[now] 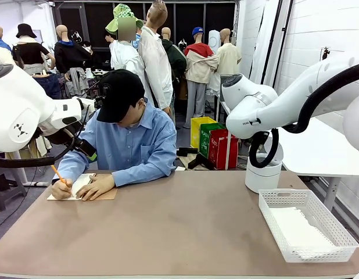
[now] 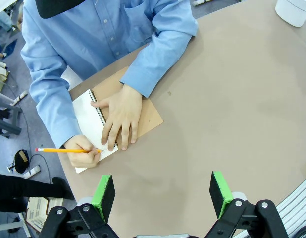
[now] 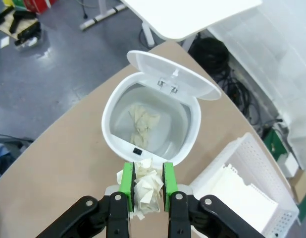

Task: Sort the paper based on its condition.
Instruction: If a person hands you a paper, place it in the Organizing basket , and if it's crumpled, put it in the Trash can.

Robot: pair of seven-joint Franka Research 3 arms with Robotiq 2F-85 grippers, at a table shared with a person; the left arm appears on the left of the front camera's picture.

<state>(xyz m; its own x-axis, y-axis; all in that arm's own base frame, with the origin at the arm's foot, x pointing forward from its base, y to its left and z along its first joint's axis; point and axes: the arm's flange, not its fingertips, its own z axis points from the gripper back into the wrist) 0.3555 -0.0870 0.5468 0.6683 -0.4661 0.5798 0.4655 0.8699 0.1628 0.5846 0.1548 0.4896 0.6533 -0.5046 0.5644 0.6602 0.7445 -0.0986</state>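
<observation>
It is a robotics lab. Two white robot arms [image 1: 272, 110] stand at a brown table [image 1: 185, 226] where a person [image 1: 133, 145] writes. In the right wrist view, far beyond the fingers [image 3: 126, 182], a white work table [image 3: 192, 12] stands on a grey-blue floor [image 3: 54, 64]; to the right of the fingers black cables [image 3: 215, 55] lie near a white wall [image 3: 277, 29]. Yellow, green and red boxes [image 1: 217, 142] stand on the floor behind the person

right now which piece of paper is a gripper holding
The crumpled wad pinched in the right gripper, by the open bin; another crumpled piece lies inside it, and flat sheets lie in the basket.
</observation>
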